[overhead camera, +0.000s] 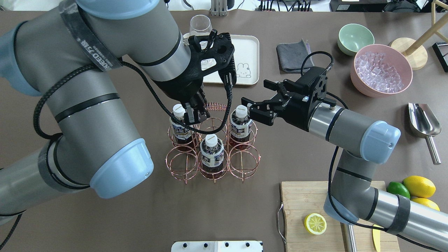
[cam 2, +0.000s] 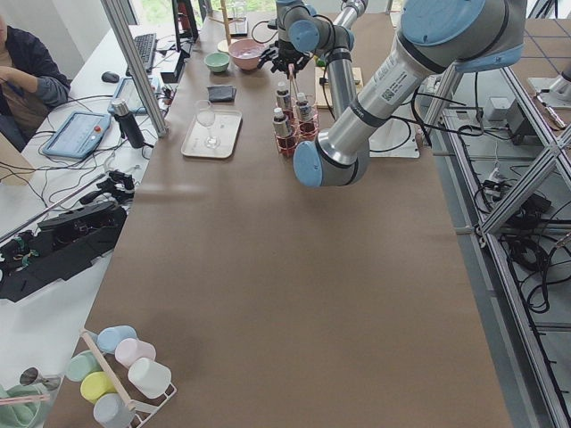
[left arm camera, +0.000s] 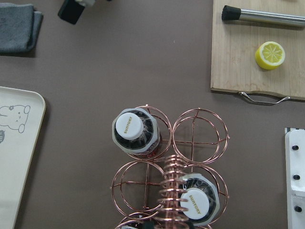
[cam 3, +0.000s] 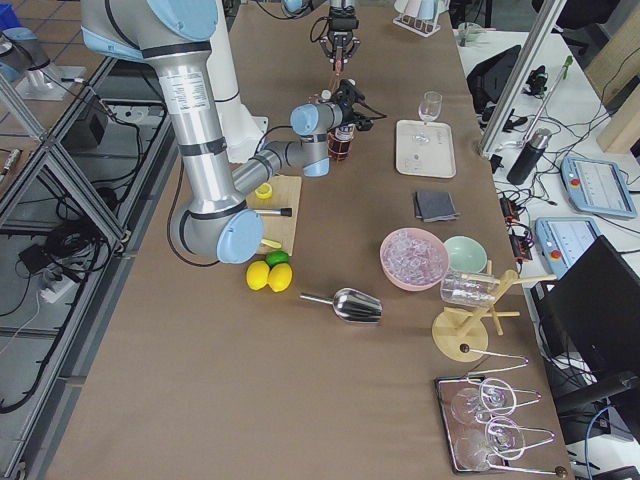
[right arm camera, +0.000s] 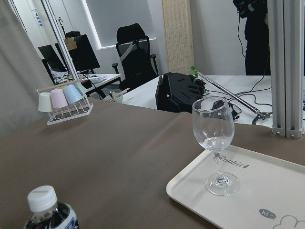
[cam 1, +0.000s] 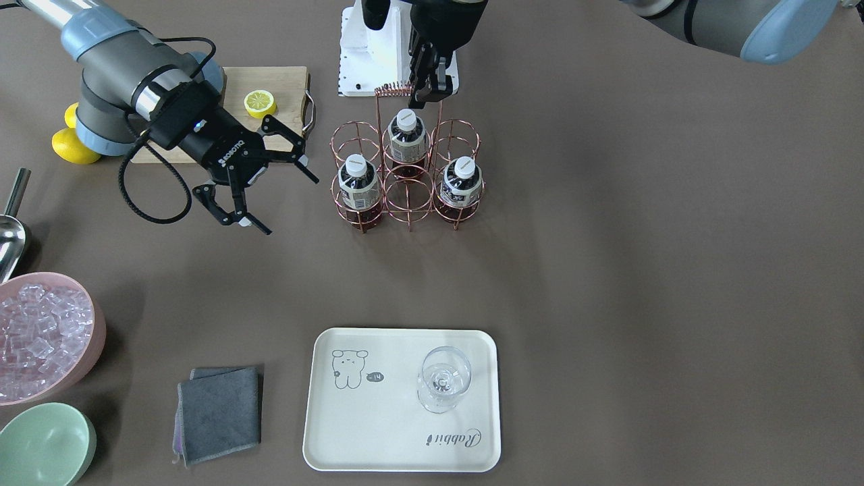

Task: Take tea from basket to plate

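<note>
- The step in hand is judged to be the reach for a tea bottle [cam 1: 358, 183]; the right gripper [cam 1: 290, 202] is spread wide and holds nothing
- That bottle stands upright in a corner cell of the copper wire basket [cam 1: 408, 202], just beside the spread fingers and not yet between them
- The left gripper [cam 1: 429, 94] appears closed on the coiled handle [cam 1: 395, 88], steadying the basket
- The bottle is best gripped above the ring and lifted straight up, clear of the wire
- A wine glass [cam 1: 442, 381] stands on the plate [cam 1: 378, 418]; the bare side is preferred
</note>
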Tool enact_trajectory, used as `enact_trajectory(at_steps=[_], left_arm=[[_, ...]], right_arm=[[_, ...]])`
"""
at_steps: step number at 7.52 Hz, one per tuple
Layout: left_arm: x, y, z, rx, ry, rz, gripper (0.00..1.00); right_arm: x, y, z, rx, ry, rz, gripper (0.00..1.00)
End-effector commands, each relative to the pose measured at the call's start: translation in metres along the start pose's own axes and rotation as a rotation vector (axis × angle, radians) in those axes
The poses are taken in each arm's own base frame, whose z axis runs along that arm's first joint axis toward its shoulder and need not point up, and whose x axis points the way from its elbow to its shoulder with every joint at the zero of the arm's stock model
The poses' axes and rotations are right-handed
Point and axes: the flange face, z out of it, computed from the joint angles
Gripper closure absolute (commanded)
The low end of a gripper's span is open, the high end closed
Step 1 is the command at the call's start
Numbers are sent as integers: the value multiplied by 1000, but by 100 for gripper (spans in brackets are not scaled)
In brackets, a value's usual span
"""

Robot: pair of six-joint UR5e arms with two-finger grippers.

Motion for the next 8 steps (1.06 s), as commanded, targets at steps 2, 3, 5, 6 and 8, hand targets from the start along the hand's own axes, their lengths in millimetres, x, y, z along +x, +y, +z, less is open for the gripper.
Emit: enact_trajectory(at_steps=[2, 3, 5, 6, 8], left_arm=[[-1, 1, 1, -2, 1, -2, 100], [-1, 1, 1, -2, 1, -2, 100], [-1, 1, 1, -2, 1, -2, 100], [-1, 1, 1, -2, 1, -2, 100], [-1, 1, 1, -2, 1, -2, 100]], right_arm=[[-36, 17, 0, -36, 14, -64, 2], [-39, 23, 2, -47, 15, -69, 2], [-42, 37, 1, -60, 24, -95, 2], [-42, 40, 0, -67, 25, -121, 11], [-41, 40, 2, -66, 25, -188, 35]])
